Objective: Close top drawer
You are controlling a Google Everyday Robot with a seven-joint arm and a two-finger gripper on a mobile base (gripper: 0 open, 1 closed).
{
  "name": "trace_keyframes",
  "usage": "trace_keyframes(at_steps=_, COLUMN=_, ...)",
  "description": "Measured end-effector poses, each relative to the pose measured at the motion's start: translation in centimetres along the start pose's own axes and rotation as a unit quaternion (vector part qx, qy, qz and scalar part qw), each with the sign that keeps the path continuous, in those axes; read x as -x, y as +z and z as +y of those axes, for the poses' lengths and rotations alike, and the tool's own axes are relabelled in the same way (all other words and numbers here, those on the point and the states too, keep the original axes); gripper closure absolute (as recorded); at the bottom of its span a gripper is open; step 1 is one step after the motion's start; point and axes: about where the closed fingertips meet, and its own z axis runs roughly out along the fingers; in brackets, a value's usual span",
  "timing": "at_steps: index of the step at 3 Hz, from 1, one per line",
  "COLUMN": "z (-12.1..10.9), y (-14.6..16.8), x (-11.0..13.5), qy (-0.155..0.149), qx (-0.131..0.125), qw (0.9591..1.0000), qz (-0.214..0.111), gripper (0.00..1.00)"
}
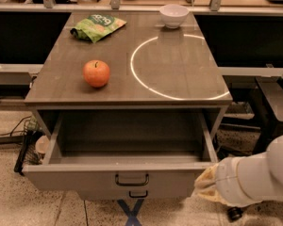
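The gripper (205,185) sits low on the right, at the right front corner of the top drawer (75,179). It is closed, but I cannot tell whether it touches the drawer front or only hangs just beside it. Its pale yellowish tip points left toward the drawer. Behind it the thick white arm (259,173) runs off the right edge.

The top drawer is pulled well out from under the table (56,79), and its grey box lies open to view from above. Its flat front faces the camera, with a small dark handle (131,179) near the middle. A second handle (138,193) shows just below the front's lower edge.

On the table, an apple (96,73) stands left of centre, upright with its stem up. A green bag (98,26) lies at the far left corner, and a white bowl (174,15) stands at the far edge on the right. A thin bright ring (132,72) curves across the right half of the top, just beside the apple.

On the floor a blue cross (132,211) shows below the drawers, and dark cables (26,147) lie to the left
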Motion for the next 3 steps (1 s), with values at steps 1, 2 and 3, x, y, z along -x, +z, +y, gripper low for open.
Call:
trace_keyframes(at_steps=1, z=0.2, y=2.4, x=0.5, qy=-0.007, qx=0.013, qw=0.9999, qz=0.006, gripper=1.00)
trace_keyframes(at_steps=2, z=-0.1, y=4.7, x=0.5, qy=-0.009, qx=0.021, qw=0.9997, qz=0.013, gripper=1.00)
trace_keyframes(at_steps=3, z=-1.2, y=6.6, x=0.8, qy=-0.010, qx=0.019, qw=0.9996, qz=0.017, gripper=1.00)
